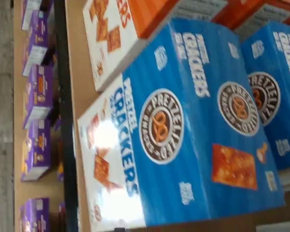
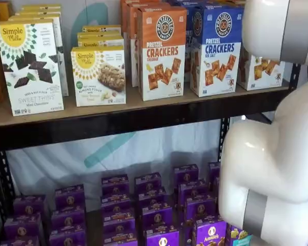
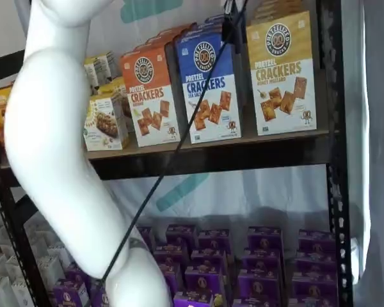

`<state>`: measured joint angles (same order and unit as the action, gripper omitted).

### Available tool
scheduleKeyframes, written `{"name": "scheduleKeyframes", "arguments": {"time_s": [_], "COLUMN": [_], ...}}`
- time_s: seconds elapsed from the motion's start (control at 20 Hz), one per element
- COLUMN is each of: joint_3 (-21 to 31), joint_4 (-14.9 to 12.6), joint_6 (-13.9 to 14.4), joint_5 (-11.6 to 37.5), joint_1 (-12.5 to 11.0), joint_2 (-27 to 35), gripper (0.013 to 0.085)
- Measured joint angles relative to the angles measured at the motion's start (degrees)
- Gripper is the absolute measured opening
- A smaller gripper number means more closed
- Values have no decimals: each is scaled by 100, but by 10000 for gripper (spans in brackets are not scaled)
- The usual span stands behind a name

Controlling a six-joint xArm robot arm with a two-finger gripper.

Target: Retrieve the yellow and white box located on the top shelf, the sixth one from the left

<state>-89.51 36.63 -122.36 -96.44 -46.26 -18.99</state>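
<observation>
Gripper fingers show only as a dark bit at a shelf view's upper edge (image 3: 230, 25), cable beside; open or closed can't tell. Yellow and white box (image 3: 282, 73) stands upright, long axis vertical, on the top shelf (image 3: 243, 150), rightmost of three cracker cartons, just right of the gripper and the blue carton (image 3: 210, 86). One orange carton (image 3: 150, 93), one blue, one yellow fronting their rows.

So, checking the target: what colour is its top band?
Mustard yellow, clearest on the yellow and white box in a shelf view.
</observation>
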Motion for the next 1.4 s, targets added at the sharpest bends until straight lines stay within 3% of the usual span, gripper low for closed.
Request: {"name": "scheduleKeyframes", "arguments": {"time_s": [0.4, 0.7, 0.95, 1.4], "joint_3": [-513, -591, -801, -875], "joint_4": [-468, -848, -1226, -1596], "joint_6": [-185, -207, -126, -111], "joint_5": [264, 527, 443, 468], "joint_1": [161, 408, 612, 780], "joint_2": [517, 673, 872, 1038], "gripper": [850, 850, 850, 850]}}
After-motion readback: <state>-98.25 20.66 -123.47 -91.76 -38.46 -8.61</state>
